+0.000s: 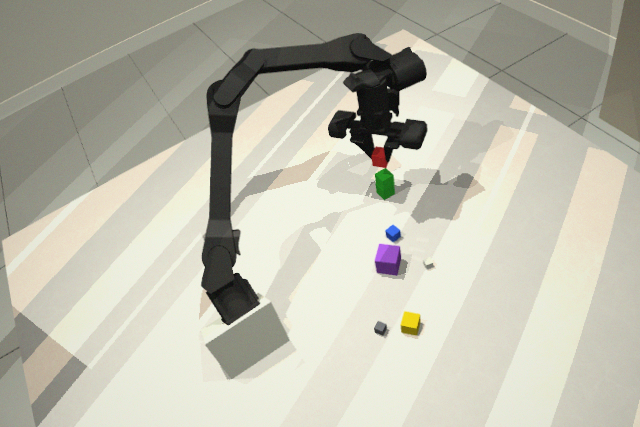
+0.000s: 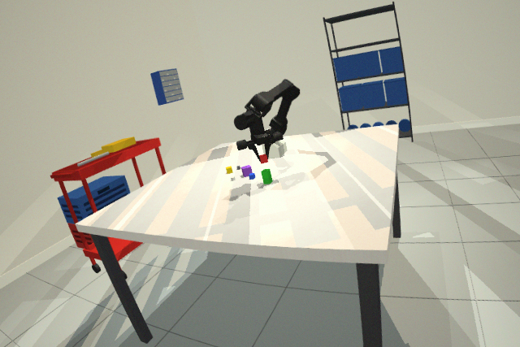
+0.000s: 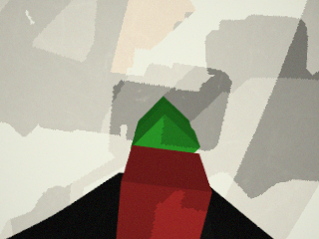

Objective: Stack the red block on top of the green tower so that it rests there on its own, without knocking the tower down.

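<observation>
The red block (image 1: 378, 157) (image 2: 263, 158) (image 3: 161, 211) is held between the fingertips of my gripper (image 1: 379, 153) (image 2: 263, 157) (image 3: 160, 187), which is shut on it. The fingers point down. The green tower (image 1: 384, 184) (image 2: 266, 176) (image 3: 164, 131) stands upright on the table. The red block is in the air, with a gap between it and the tower in the exterior view. In the wrist view the red block covers the near part of the tower's top, and the far corner shows beyond it.
A blue cube (image 1: 392, 232) (image 2: 252, 175) lies nearest the tower, then a purple cube (image 1: 387, 259) (image 2: 246, 171). A small white cube (image 1: 428, 263), a yellow cube (image 1: 410, 323) (image 2: 228, 170) and a small dark grey cube (image 1: 380, 328) lie farther off on the table (image 2: 235, 225).
</observation>
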Available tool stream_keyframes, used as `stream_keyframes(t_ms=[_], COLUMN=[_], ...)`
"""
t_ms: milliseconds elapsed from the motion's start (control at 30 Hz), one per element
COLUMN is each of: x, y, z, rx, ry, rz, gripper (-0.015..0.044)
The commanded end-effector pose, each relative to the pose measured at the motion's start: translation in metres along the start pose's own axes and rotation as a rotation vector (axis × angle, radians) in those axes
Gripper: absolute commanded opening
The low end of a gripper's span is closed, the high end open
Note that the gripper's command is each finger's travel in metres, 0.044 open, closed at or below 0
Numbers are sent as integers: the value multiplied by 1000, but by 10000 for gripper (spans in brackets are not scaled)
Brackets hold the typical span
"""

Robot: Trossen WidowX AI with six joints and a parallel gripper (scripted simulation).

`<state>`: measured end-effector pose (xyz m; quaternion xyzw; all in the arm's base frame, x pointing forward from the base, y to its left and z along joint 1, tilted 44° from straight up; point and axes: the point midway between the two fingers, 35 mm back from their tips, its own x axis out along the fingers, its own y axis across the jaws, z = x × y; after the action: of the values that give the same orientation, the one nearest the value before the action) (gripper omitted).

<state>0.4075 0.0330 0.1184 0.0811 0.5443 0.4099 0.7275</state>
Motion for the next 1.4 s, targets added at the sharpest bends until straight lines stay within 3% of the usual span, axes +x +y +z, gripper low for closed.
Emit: stream_keyframes(t_ms=[0,300,967,1367], x=[6,35,31,35], y=[-1,-1,-1,-1], z=[0,0,0,0], rx=[6,6,6,4], ry=[-5,-6,-6,-2], rz=[1,2,2,1], gripper=[0,0,0,315])
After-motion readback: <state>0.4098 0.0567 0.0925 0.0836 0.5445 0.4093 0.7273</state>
